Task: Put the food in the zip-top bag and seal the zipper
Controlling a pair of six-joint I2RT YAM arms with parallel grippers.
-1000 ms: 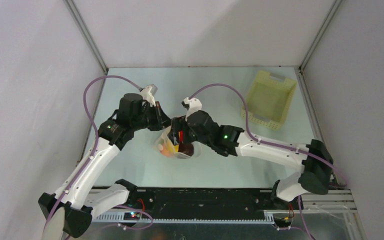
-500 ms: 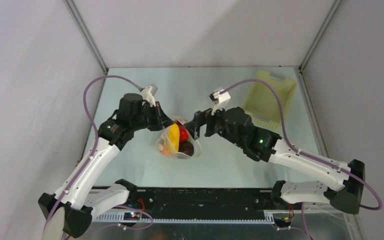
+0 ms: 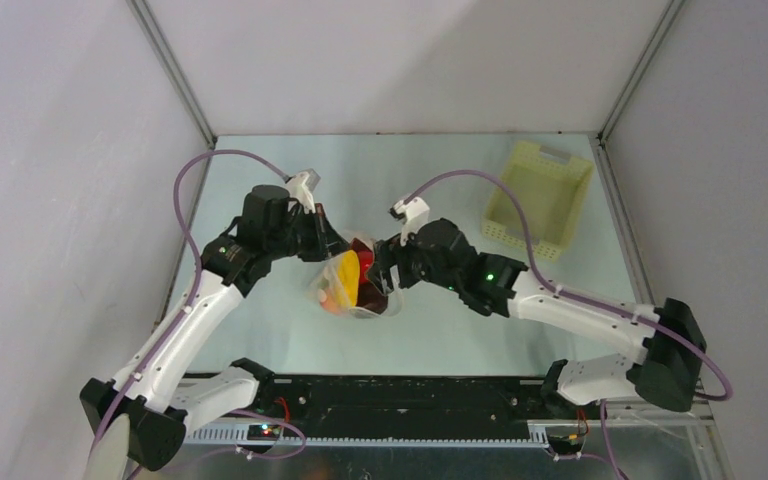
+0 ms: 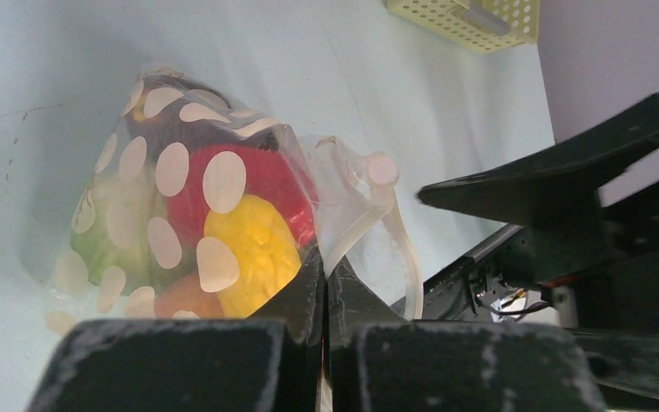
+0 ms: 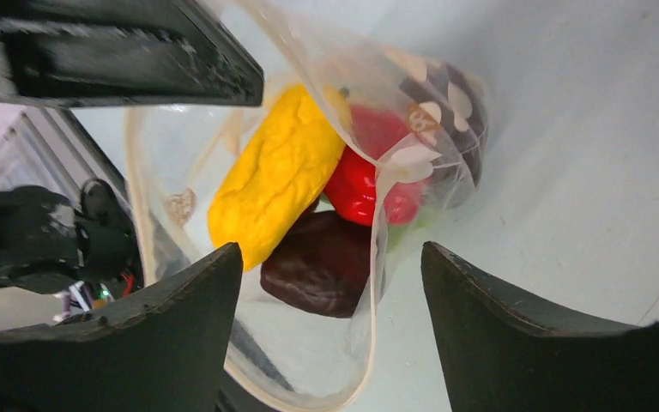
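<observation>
Holding the zip-top bag at mid-bench between the 2 arms, my left jaws are pinched fully together on the plastic at its mouth edge. My right jaws stand wide apart just right of the bag, at its open mouth, gripping nothing.

Inside I can make out a yellow piece, a red piece, a maroon piece and, through the dotted side, a green piece and an orange piece. I see no food loose on the bench, so I judge sealing to be the step in hand.

The zipper loops open and slack. To seal it well I would bring the right jaws onto that strip near the left pinch, catch both lips flat, then press along it with the yellow piece below the seal line. The pale basket sits far right, well apart.

No brand or words are readable. The bag carries white dots and a small brownish mark too blurred to read.
</observation>
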